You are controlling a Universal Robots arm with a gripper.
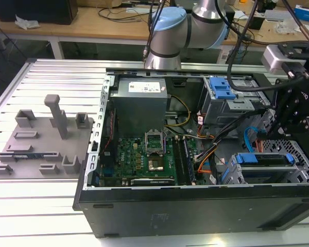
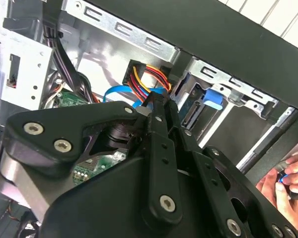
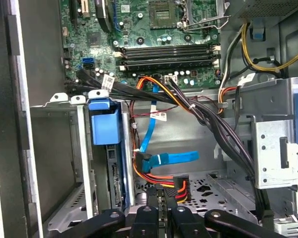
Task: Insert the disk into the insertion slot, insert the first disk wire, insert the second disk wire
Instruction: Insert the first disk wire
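At nine o'clock of the open computer case (image 1: 195,206), a grey fixture tray (image 1: 41,139) lay on the bench (image 1: 20,206), clear of the arm's working area. Inside the case the motherboard (image 1: 144,154) sat near the centre, with cables running toward three o'clock, where the drives were. In the four o'clock corner the insertion slot (image 1: 298,149) already held the disk (image 1: 265,165), seated with its connector edge toward those cables. Near that edge the gripper (image 3: 165,194) appeared clenched on the power plug (image 3: 181,182), probably to line it up. The blue data cable (image 3: 169,158) hung loose nearby.
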